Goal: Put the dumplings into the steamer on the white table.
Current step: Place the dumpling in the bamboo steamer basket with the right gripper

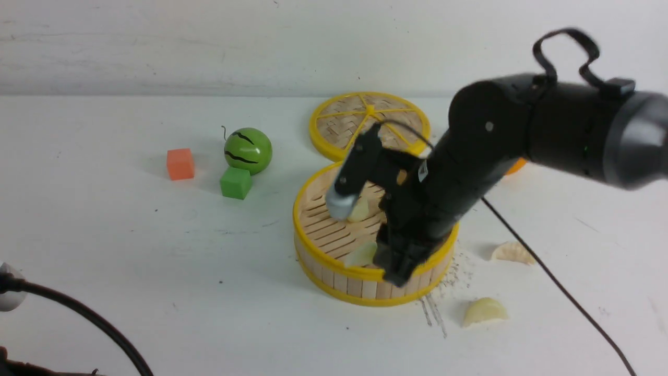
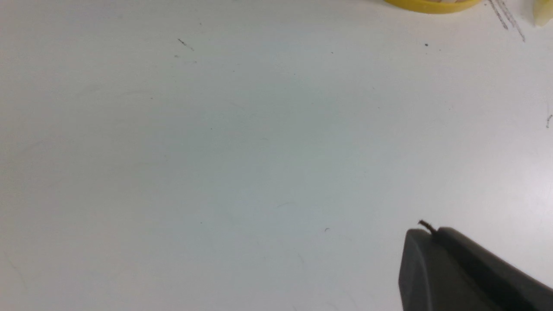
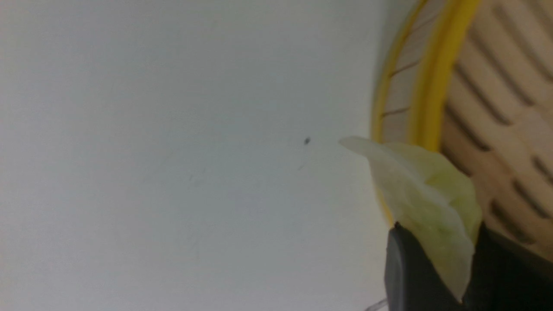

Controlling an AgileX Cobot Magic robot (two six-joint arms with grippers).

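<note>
Right now, your front view gives the layout: the right arm [image 1: 522,130] reaches over the steamer [image 1: 323,266], which sits mid-surface. The right jaws hang at its near rim with a pale held dumpling [image 1: 361,254] at their left side. Only the right wrist view proves the grip. It shows those jaws clamped on the greenish held dumpling [image 3: 423,203], which pokes out over the yellow rim [image 3: 436,86]. The slatted floor lies to one side of it and the bare white surface [image 3: 173,151] to the other. The left wrist view adds little. You see one dark finger [image 2: 453,268] of the left jaws above the surface, and they are closed. A sliver of the steamer's base shows at the frame edge.

Count four dumplings in the front view:
- the held one;
- one loose dumpling [image 1: 360,210] lying on the slats;
- a far dumpling [image 1: 513,252] on the surface right of the steamer;
- a near dumpling [image 1: 485,310], also right of the steamer.

You also have one steamer and one woven lid [image 1: 369,124] just beyond it. To the left are one striped green ball [image 1: 248,150], one orange cube [image 1: 180,163] and one green cube [image 1: 236,182] just nearer than the ball.
</note>
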